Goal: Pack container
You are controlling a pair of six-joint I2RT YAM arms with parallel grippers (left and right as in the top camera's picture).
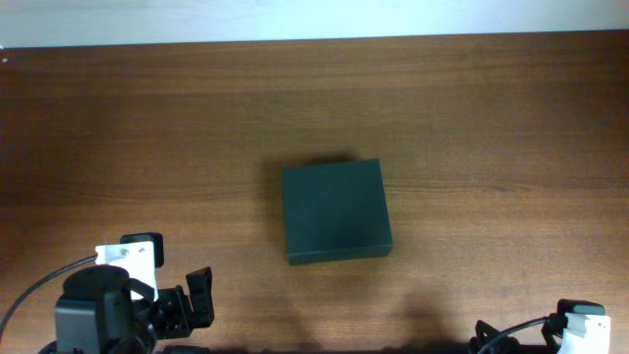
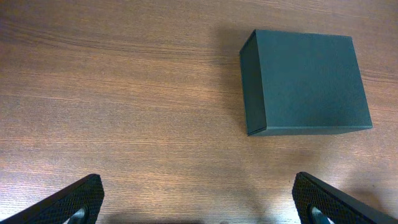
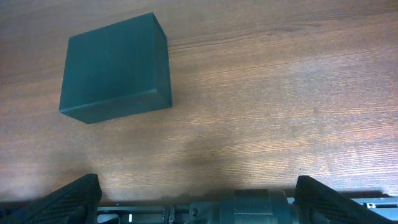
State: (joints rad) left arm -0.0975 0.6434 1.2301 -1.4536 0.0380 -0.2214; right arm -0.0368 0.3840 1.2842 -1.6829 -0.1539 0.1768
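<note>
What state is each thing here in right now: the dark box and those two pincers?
container: lid shut, lying flat on the table, nothing touching it.
left pincer: open, empty, apart from the container.
right pincer: open, empty, apart from the container.

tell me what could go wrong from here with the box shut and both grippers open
1. The container lies shut and loose on the smooth table; prying it open with one gripper may just slide it.
2. The left gripper and right gripper are both open and well apart from it; reaching in together, they might collide above it.
</note>
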